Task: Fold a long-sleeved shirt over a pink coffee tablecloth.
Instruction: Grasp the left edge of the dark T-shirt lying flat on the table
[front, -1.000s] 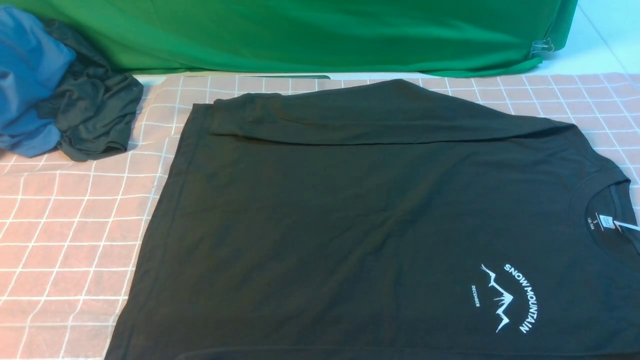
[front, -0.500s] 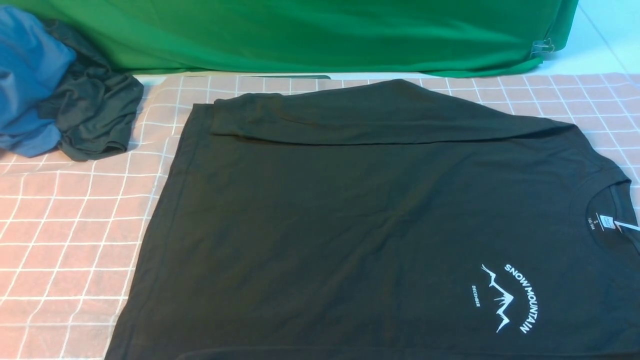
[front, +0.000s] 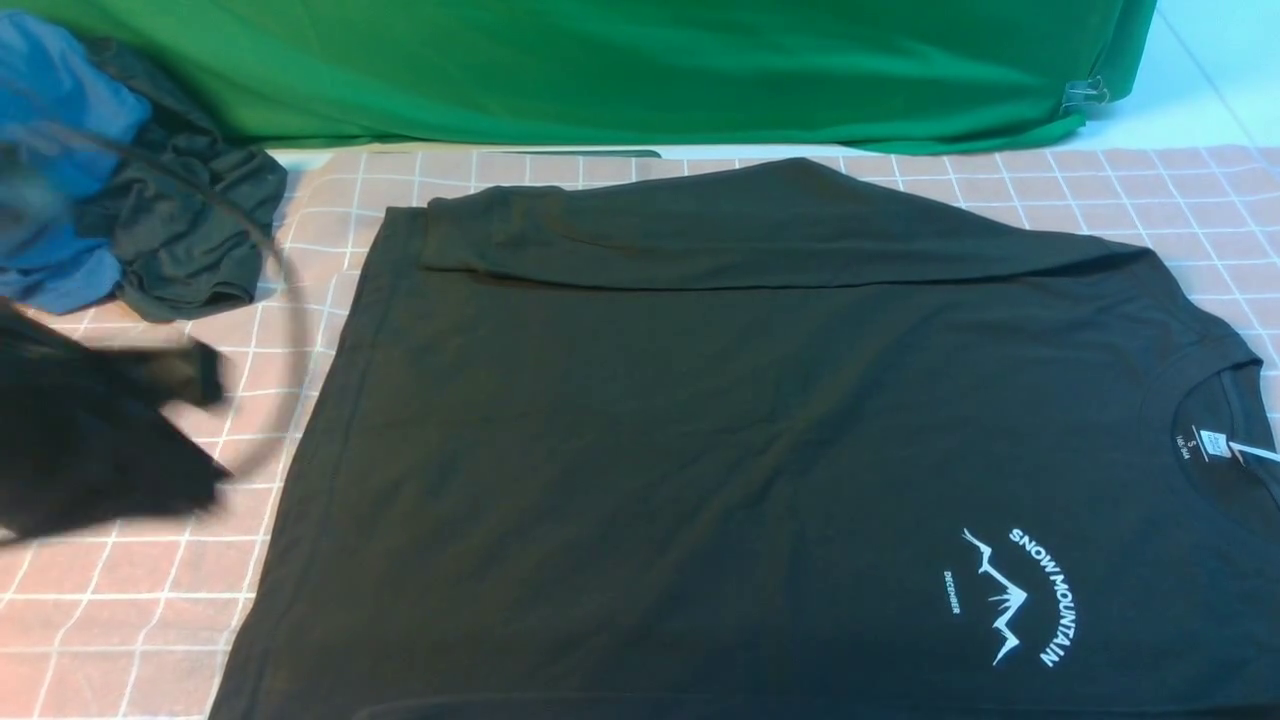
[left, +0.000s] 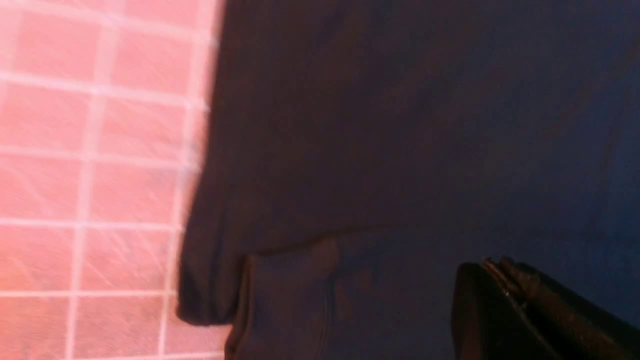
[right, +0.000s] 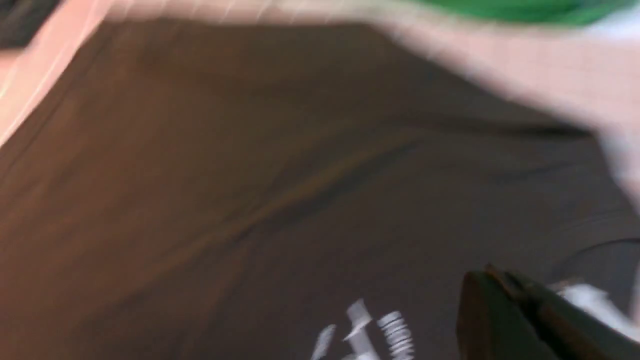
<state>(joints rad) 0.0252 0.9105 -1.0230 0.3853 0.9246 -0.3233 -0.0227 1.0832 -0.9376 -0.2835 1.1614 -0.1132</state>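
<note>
Shirt (front: 700, 450) flat on tablecloth (front: 130, 620); blurred left arm (front: 90, 470) beside.

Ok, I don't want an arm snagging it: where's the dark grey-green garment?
In the front view the dark grey-green garment lies bunched at the far left on the pink tablecloth, against the blue garment and apart from the black shirt.

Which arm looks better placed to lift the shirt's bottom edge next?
Probably the left. The left hand hovers at the hem edge of the shirt, next to the pink tablecloth; the right hand is over the printed chest near the collar.
</note>
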